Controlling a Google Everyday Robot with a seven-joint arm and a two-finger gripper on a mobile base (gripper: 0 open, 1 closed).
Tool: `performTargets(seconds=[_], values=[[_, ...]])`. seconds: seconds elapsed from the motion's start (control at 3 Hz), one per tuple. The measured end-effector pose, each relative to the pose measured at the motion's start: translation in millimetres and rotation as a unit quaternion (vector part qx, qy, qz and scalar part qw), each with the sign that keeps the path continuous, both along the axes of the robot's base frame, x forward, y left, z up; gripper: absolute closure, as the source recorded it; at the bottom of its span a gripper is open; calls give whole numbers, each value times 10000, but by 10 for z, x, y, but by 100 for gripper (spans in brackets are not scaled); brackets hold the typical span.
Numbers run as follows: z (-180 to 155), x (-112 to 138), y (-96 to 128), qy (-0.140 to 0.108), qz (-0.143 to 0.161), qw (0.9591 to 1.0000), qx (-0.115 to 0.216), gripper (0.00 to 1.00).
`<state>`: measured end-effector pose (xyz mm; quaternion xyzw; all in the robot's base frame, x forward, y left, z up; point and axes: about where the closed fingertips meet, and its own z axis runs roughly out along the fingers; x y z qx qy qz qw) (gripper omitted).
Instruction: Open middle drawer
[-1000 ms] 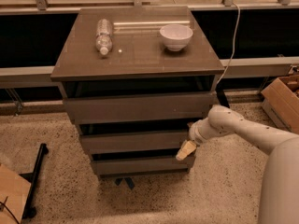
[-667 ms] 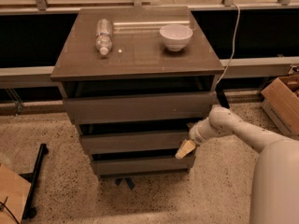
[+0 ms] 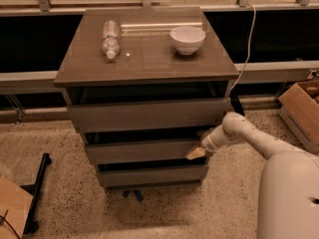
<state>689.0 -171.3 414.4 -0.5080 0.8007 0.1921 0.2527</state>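
Note:
The grey-brown wooden cabinet (image 3: 144, 54) has three drawers. The middle drawer (image 3: 142, 151) has a plain flat front and stands a little out, with a dark gap above it. My gripper (image 3: 196, 152) is at the right end of the middle drawer's front, a tan fingertip at the front's lower right part. The white arm (image 3: 249, 138) reaches in from the lower right. The top drawer (image 3: 148, 114) stands out furthest, and the bottom drawer (image 3: 152, 175) sits below.
A clear plastic bottle (image 3: 110, 39) lies on the cabinet top beside a white bowl (image 3: 187, 39). A cardboard box (image 3: 304, 108) stands at the right. A black stand (image 3: 37, 193) and another box are on the floor at lower left. A white cable (image 3: 247, 49) hangs behind.
The arm and the gripper have stayed at the right end of the middle drawer's front. No clear movement of the drawer shows.

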Motion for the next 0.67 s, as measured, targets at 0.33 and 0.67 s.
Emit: performTargets(seconds=[0.33, 0.67], values=[[57, 0, 0, 0, 0, 10000, 0, 61], [135, 0, 0, 0, 0, 10000, 0, 85]])
